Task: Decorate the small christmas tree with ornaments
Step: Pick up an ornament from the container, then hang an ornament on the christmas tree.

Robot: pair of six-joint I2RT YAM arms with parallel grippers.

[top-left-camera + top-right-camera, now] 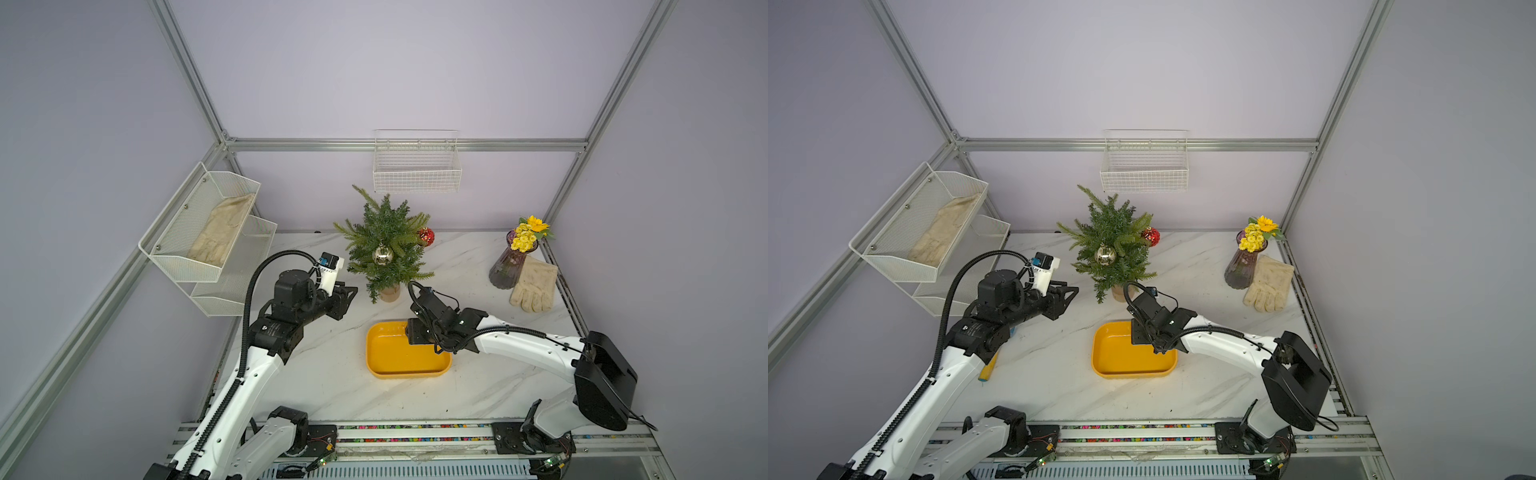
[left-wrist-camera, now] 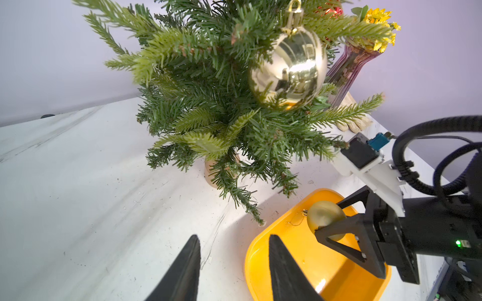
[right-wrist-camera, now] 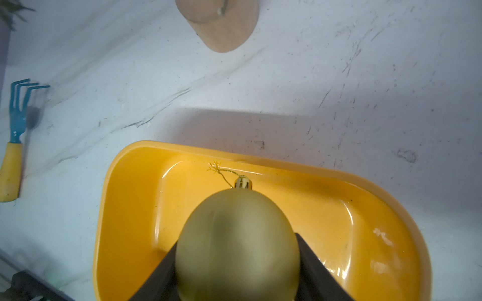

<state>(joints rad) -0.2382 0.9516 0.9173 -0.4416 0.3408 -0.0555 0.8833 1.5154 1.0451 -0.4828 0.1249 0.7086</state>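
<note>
My right gripper point(image 2: 328, 217) is clenched on the matte gold bauble point(image 3: 236, 242), over the yellow tray point(image 1: 371, 353) at the counter's point(image 1: 316, 386) middle. The bauble does not touch the tray floor. The small christmas tree point(image 1: 384, 245) stands just behind, clear of the back edge, with the mirrored bauble point(image 1: 382, 254) and red bauble point(image 1: 426, 236) on its branches. My left gripper point(image 2: 234, 237) hovers beside the tree, fingers apart and empty. A purple vase point(image 1: 505, 268) occupies the back right corner. The walls are lilac.
</note>
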